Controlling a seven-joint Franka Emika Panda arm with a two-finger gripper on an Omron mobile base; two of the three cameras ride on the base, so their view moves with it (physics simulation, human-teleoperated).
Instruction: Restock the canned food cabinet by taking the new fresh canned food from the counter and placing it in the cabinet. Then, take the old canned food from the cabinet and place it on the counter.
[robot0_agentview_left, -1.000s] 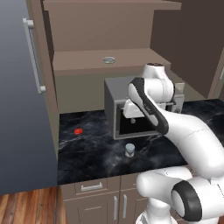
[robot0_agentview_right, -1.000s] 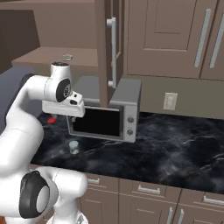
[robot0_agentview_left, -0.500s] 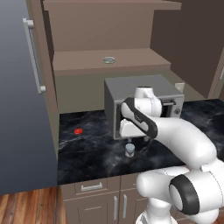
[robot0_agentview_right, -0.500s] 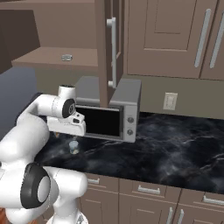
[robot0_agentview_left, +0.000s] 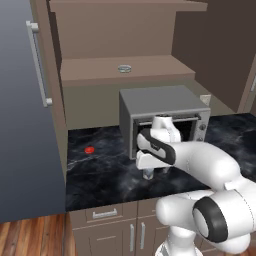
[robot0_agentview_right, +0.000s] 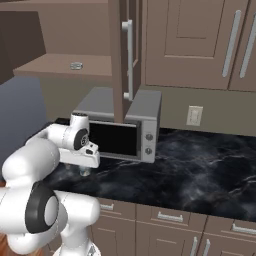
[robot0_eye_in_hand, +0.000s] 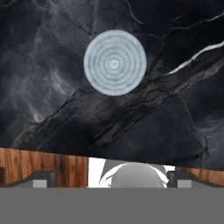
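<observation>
The new fresh canned food (robot0_eye_in_hand: 114, 62) stands upright on the black counter (robot0_agentview_left: 100, 172); in the hand view I look straight down on its ringed lid. My gripper (robot0_eye_in_hand: 111, 177) hangs above the counter, short of the can, open, with the fingertips (robot0_eye_in_hand: 41, 177) far apart and nothing between them. From the base the can (robot0_agentview_left: 148, 174) peeks out just under the hand (robot0_agentview_left: 150, 162), and the right base view shows the same can (robot0_agentview_right: 85, 172). The old canned food (robot0_agentview_left: 125, 68), a flat tin, lies on the lower shelf of the brown cabinet (robot0_agentview_left: 125, 35).
A grey microwave (robot0_agentview_left: 165, 107) stands right behind the hand. A small red object (robot0_agentview_left: 89, 149) lies on the counter to the left. The tall grey fridge (robot0_agentview_left: 25, 110) bounds the left side. An open cabinet door (robot0_agentview_right: 120, 55) hangs above the microwave.
The arm has swung down from the height of the microwave's top to just above and short of the can on the counter. The can and the tin have stayed in place.
</observation>
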